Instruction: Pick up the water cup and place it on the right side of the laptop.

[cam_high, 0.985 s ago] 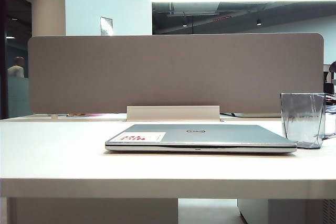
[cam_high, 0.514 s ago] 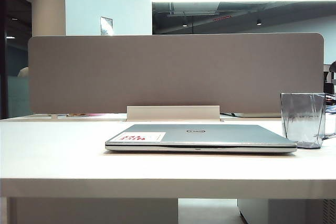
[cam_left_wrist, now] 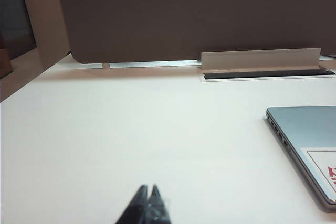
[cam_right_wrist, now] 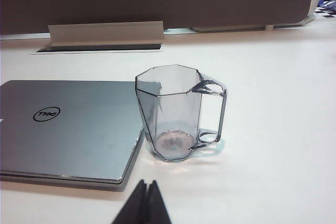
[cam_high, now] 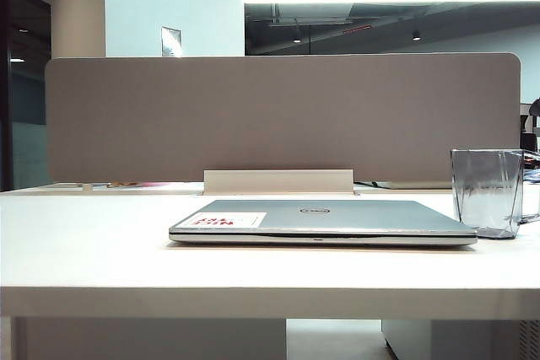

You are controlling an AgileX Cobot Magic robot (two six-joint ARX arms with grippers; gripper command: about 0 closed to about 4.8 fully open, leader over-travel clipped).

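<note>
A wide white table point(cam_high: 93, 250) carries a thin silver-grey closed laptop point(cam_high: 325, 221) with a red-and-white sticker point(cam_high: 228, 220). Just beside its right edge stands the transparent smoky grey-blue faceted water cup point(cam_right_wrist: 173, 111), upright, handle away from the laptop. The left gripper point(cam_left_wrist: 148, 191) and right gripper point(cam_right_wrist: 146, 185) hover low, pinched closed, empty.

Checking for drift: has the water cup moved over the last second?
No. The water cup stands by the same right corner of the laptop as before.
</note>
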